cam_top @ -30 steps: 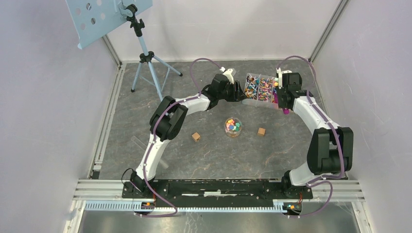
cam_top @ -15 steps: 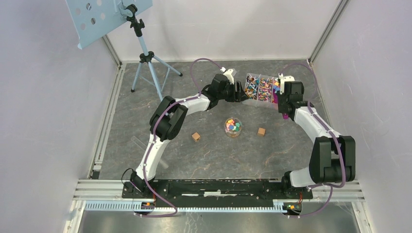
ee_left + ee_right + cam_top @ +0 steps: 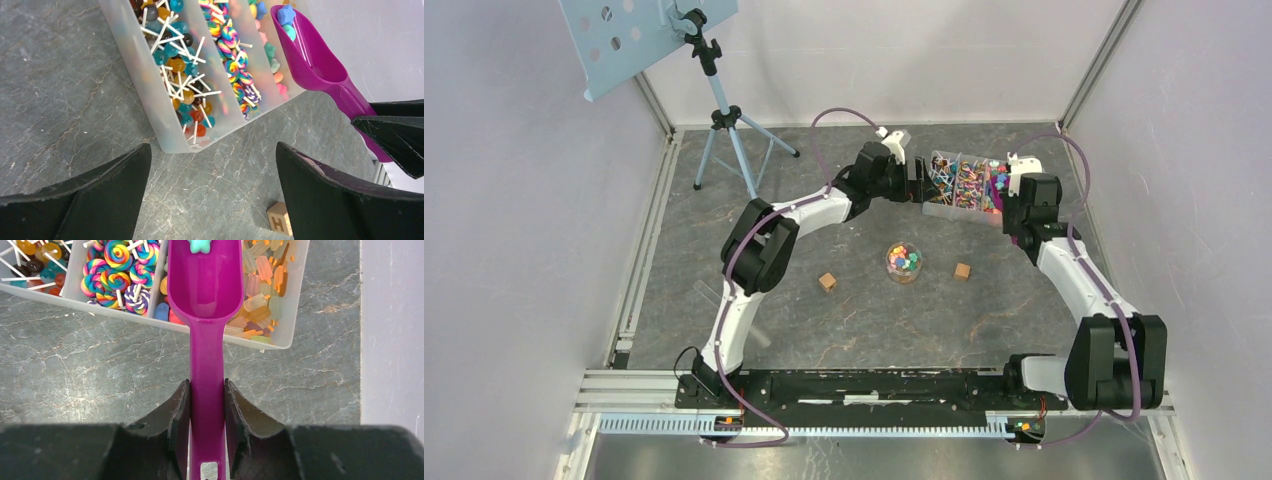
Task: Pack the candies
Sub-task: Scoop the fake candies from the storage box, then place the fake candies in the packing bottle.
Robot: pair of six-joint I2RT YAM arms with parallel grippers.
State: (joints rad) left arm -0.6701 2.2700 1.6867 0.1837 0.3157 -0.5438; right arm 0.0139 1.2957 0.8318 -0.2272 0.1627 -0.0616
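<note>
A clear divided tray point(image 3: 936, 209) at the far middle holds lollipops and small candies point(image 3: 164, 311). A small clear jar point(image 3: 904, 262) at mid-table holds multicoloured candies. My right gripper point(image 3: 207, 390) is shut on the handle of a magenta scoop point(image 3: 205, 285). The scoop's bowl sits over the tray's right part with a teal star candy point(image 3: 199, 244) in it. My left gripper point(image 3: 213, 160) is open and empty, just off the tray's point(image 3: 145, 85) left end. In the top view the left gripper point(image 3: 916, 184) and right gripper point(image 3: 1012, 205) flank the tray.
Two wooden cubes point(image 3: 827, 282) point(image 3: 962, 271) lie either side of the jar; one marked H shows in the left wrist view point(image 3: 279, 224). A tripod point(image 3: 724, 120) with a pale blue panel stands at far left. The enclosure wall runs close behind and right of the tray.
My right arm has swung to the right and drawn back a little, scoop still held over the tray. My left gripper has edged slightly farther back at the tray's left end.
</note>
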